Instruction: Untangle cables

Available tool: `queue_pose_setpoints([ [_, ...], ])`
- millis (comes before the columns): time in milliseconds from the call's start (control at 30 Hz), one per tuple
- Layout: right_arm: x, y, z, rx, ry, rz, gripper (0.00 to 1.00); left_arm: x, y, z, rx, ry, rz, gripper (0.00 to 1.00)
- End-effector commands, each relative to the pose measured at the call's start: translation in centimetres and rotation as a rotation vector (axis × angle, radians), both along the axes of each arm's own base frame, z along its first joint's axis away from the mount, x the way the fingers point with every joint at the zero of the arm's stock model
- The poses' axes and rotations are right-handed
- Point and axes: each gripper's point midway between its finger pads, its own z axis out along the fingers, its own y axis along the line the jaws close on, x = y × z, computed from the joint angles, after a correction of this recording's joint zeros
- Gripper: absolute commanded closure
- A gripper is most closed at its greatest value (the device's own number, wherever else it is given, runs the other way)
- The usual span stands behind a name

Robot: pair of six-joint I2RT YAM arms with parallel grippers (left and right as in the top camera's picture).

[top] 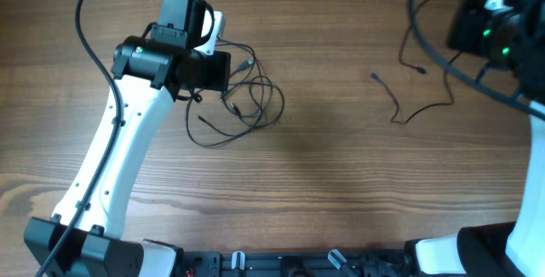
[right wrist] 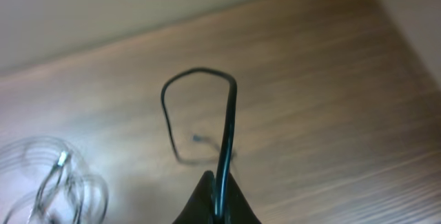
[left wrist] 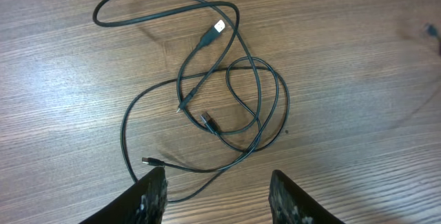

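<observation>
Hanging above the tangled cables (left wrist: 209,38), left jaws stand apart.

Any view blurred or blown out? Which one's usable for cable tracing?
Right wrist: soft throughout, held cable readable, tangle smeared and ghosted. Left wrist: sharp, best for tracing, silvery plug glints. Overhead: even light, faint shadows.

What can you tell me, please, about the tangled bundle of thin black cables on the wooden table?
The tangled bundle of thin black cables lies flat on the wooden table in loose, overlapping loops. One larger silvery plug and several small plug ends show. The left gripper hovers open above it; nothing grips it.
</observation>
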Motion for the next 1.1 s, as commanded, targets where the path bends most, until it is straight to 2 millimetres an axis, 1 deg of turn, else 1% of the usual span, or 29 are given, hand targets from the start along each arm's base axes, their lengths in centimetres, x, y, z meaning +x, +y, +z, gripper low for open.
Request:
queue_pose_setpoints([
  [0,1.0,-4.6,1.4,0.013,-0.082,-0.158,0.96,0.0,-0.2,1.4,-0.020,-0.036,-0.016,0.51],
  [67,2.3,-6.0,1.3,0.045,-0.106,-0.180,0.96,0.0,-0.2,1.4,-0.021,-0.036,-0.016,0.51],
  [167,5.7,-8.7,0.6,0.069,-0.146,-0.222,0.96,0.0,-0.2,1.5,-0.021,-0.037,-0.016,0.52],
  [200,7.4,-9.8,0.3,0.064,-0.168,-0.237,0.96,0.0,-0.2,1.5,-0.021,-0.037,-0.016,0.51],
  [300,11.6,-12.1,-0.1,0.033,-0.240,-0.246,0.96,0.0,-0.3,1.5,-0.023,-0.036,-0.017,0.52],
  [367,14.0,-13.9,-0.2,0.015,-0.292,-0.268,0.96,0.0,-0.3,1.5,-0.023,-0.037,-0.017,0.52],
  [433,15.1,-16.4,-0.4,-0.021,-0.328,-0.344,0.96,0.0,-0.2,1.5,-0.023,-0.037,-0.017,0.52],
  [467,15.3,-18.2,-0.5,-0.055,-0.344,-0.395,0.96,0.0,-0.2,1.5,-0.023,-0.037,-0.017,0.52],
  [500,15.2,-20.4,-0.8,-0.094,-0.346,-0.462,0.96,0.0,-0.3,1.5,-0.023,-0.037,-0.017,0.52],
  [533,14.5,-22.9,-1.3,-0.137,-0.338,-0.542,0.96,0.0,-0.3,1.5,-0.024,-0.037,-0.017,0.51],
  [567,13.8,-24.8,-1.7,-0.162,-0.326,-0.595,0.96,-0.1,-0.2,1.6,-0.024,-0.039,-0.017,0.51],
  [633,12.2,-28.2,-2.7,-0.197,-0.291,-0.682,0.96,-0.1,-0.2,1.7,-0.025,-0.043,-0.017,0.51],
  [667,11.0,-30.4,-3.5,-0.215,-0.258,-0.717,0.96,-0.1,-0.2,1.8,-0.026,-0.046,-0.017,0.51],
  [700,10.0,-31.9,-4.0,-0.218,-0.243,-0.750,0.96,-0.1,-0.2,1.8,-0.026,-0.047,-0.017,0.51],
  [767,7.8,-35.1,-4.8,-0.181,-0.236,-0.811,0.96,-0.1,-0.3,1.9,-0.027,-0.049,-0.018,0.51],
  [800,7.1,-36.2,-5.1,-0.159,-0.239,-0.814,0.96,-0.1,-0.4,1.9,-0.034,-0.047,-0.021,0.51],
  [867,6.0,-38.1,-5.8,-0.121,-0.239,-0.815,0.96,-0.2,-0.8,1.9,-0.054,-0.041,-0.033,0.51],
  [900,6.1,-38.5,-6.2,-0.102,-0.241,-0.802,0.96,-0.3,-1.0,1.9,-0.066,-0.039,-0.039,0.51],
  [967,7.1,-38.7,-7.2,-0.064,-0.239,-0.730,0.96,-0.4,-1.3,2.0,-0.078,-0.036,-0.047,0.51],
  [1000,8.0,-38.6,-8.1,-0.049,-0.232,-0.688,0.95,-0.4,-1.3,2.0,-0.077,-0.036,-0.047,0.51],
  [1067,10.2,-37.6,-9.3,-0.026,-0.224,-0.570,0.96,-0.4,-1.3,2.0,-0.077,-0.036,-0.047,0.51],
])
